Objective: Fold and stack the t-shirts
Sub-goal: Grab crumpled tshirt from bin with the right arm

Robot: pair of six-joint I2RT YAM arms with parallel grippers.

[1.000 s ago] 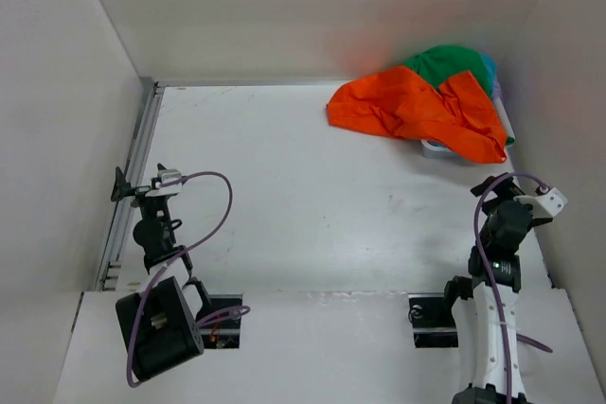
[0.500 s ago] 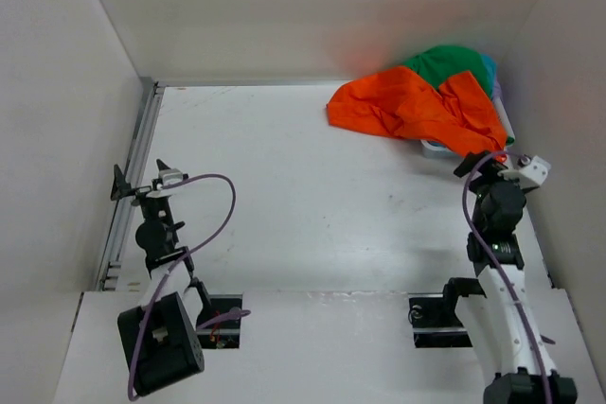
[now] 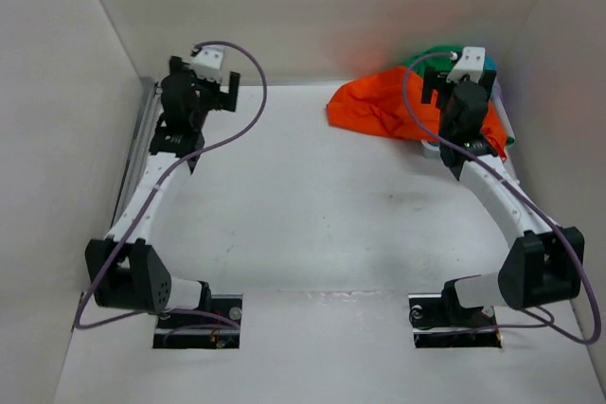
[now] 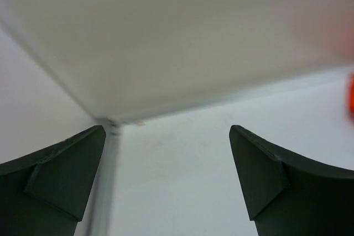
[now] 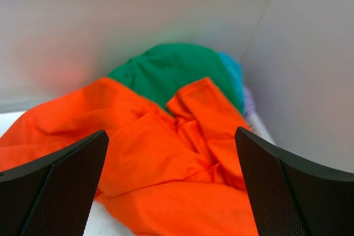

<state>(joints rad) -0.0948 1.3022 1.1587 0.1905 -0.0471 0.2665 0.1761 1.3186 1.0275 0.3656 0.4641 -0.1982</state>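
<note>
The t-shirts lie in a crumpled pile at the far right corner of the table. The bright orange one (image 3: 379,106) (image 5: 166,175) is spread on top and in front. Behind it bulges the dark green one (image 3: 431,56) (image 5: 166,67), with slivers of the teal one (image 5: 235,75) and the lavender one (image 5: 249,103) against the right wall. My right gripper (image 3: 461,101) (image 5: 171,131) hovers open high above and short of the orange cloth, holding nothing. My left gripper (image 3: 204,92) (image 4: 167,131) is open and empty at the far left corner, facing the back wall.
A white basket's edge (image 3: 436,148) peeks out under the orange shirt. A metal rail (image 3: 142,134) (image 4: 105,192) runs along the table's left side. White walls close in the back, left and right. Both arms stretch far from their bases.
Both arms have swung up from near their bases to the far side: the left to the far left corner, the right high up toward the shirt pile. The shirts have not moved.
</note>
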